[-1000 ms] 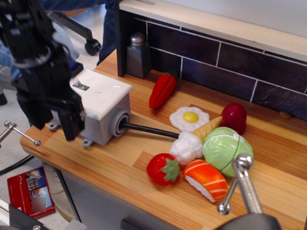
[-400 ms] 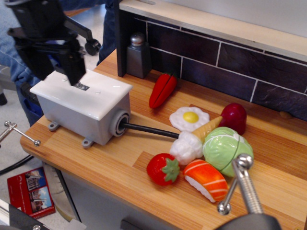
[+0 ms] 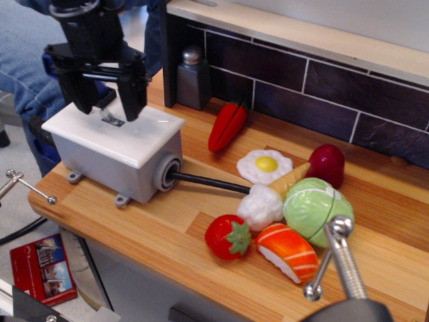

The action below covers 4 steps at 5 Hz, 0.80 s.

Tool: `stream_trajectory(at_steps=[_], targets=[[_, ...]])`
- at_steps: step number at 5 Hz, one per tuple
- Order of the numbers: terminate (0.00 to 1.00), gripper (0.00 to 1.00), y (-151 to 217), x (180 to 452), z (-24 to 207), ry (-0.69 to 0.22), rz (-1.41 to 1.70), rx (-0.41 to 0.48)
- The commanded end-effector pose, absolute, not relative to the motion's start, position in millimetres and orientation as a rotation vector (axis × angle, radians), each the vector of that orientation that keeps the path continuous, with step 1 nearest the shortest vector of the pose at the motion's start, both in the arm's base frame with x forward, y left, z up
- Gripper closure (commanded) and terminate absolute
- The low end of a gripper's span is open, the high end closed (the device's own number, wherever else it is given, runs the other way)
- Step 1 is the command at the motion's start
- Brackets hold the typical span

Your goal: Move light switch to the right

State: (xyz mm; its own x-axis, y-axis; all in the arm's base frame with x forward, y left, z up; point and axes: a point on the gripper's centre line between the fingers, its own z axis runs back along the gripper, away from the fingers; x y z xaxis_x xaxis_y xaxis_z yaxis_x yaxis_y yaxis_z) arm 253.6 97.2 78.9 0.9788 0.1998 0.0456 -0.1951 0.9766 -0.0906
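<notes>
1. Nearest the camera, a blurred silvery metal rod with ball ends (image 3: 332, 258) rises at the lower right.
2. On the light wooden counter (image 3: 167, 231) lie plastic toy foods: a red strawberry (image 3: 228, 236), a salmon sushi piece (image 3: 287, 251), a green cabbage (image 3: 316, 204) and a fried egg (image 3: 265, 165).
3. Further left sits a grey box with a glossy white top plate (image 3: 117, 151); a black rod (image 3: 208, 181) sticks out of its round socket.
4. The small dark grey and silvery light switch (image 3: 111, 119) stands on the plate near its middle.
5. The black robot gripper (image 3: 107, 104) hangs over the plate with its two fingers spread wide, one on each side of the switch, holding nothing.
6. Behind stand a grey shaker (image 3: 193, 77) and a dark tiled wall (image 3: 322, 84).
</notes>
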Motion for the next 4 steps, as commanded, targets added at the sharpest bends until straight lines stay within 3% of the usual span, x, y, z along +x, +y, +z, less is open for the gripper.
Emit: stream_trajectory(at_steps=[1, 4], targets=[[0.00, 0.00, 99, 272, 74, -0.063, 0.254, -0.072], [0.00, 0.00, 62, 261, 85, -0.050, 0.204, -0.129]])
